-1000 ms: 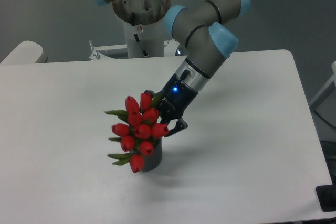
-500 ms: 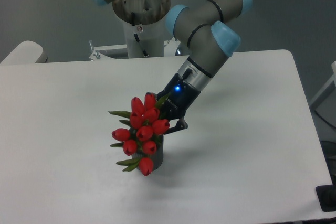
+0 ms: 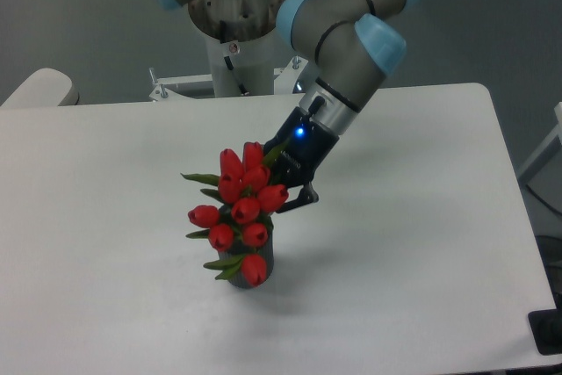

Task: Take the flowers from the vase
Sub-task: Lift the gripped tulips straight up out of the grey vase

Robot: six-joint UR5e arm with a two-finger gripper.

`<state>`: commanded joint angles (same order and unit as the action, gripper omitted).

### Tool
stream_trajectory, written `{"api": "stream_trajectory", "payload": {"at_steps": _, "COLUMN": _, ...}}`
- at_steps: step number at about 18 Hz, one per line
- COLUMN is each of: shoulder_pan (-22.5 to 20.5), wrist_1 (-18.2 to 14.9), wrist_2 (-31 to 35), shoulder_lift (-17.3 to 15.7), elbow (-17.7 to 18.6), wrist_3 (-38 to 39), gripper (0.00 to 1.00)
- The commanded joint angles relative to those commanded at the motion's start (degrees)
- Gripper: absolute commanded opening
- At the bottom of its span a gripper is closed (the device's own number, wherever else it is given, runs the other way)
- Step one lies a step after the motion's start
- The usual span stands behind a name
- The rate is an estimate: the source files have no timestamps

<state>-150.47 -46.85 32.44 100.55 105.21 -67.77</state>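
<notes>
The tulip bunch (image 3: pixel 239 212) is clamped by the gripper (image 3: pixel 283 189); lifting clear of the vase (image 3: pixel 261 263) is required next.

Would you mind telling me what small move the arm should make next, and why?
Probably a slow lift straight up. The claw sits among the flowers, apparently gripping them, though the buds hide its fingers. The lowest buds hang in front of the vase, so the stems look to be inside it; pulling sideways might tip it.

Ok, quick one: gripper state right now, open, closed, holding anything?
Gripper: closed on the flowers, whose stems sit in the vase.
</notes>
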Motion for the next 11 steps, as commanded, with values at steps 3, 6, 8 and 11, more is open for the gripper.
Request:
{"api": "stream_trajectory", "payload": {"at_steps": 3, "shoulder_pan": -0.6, "wrist_1": 0.0, "wrist_2": -1.0, "shoulder_lift": -1.3, "elbow": -0.8, "wrist_3": 2.5, "gripper": 0.24}}
{"api": "stream_trajectory", "payload": {"at_steps": 6, "shoulder_pan": -0.9, "wrist_1": -0.1, "wrist_2": -0.9, "shoulder_lift": -2.2, "elbow": -2.5, "wrist_3": 5.1, "gripper": 0.24}}
{"api": "stream_trajectory", "payload": {"at_steps": 8, "shoulder_pan": -1.2, "wrist_1": -0.1, "wrist_2": -1.0, "shoulder_lift": -2.7, "elbow": -3.4, "wrist_3": 6.6, "gripper": 0.24}}
{"api": "stream_trajectory", "payload": {"at_steps": 11, "shoulder_pan": -1.3, "wrist_1": -0.1, "wrist_2": -1.0, "shoulder_lift": -3.5, "elbow": -5.1, "wrist_3": 8.9, "gripper": 0.24}}
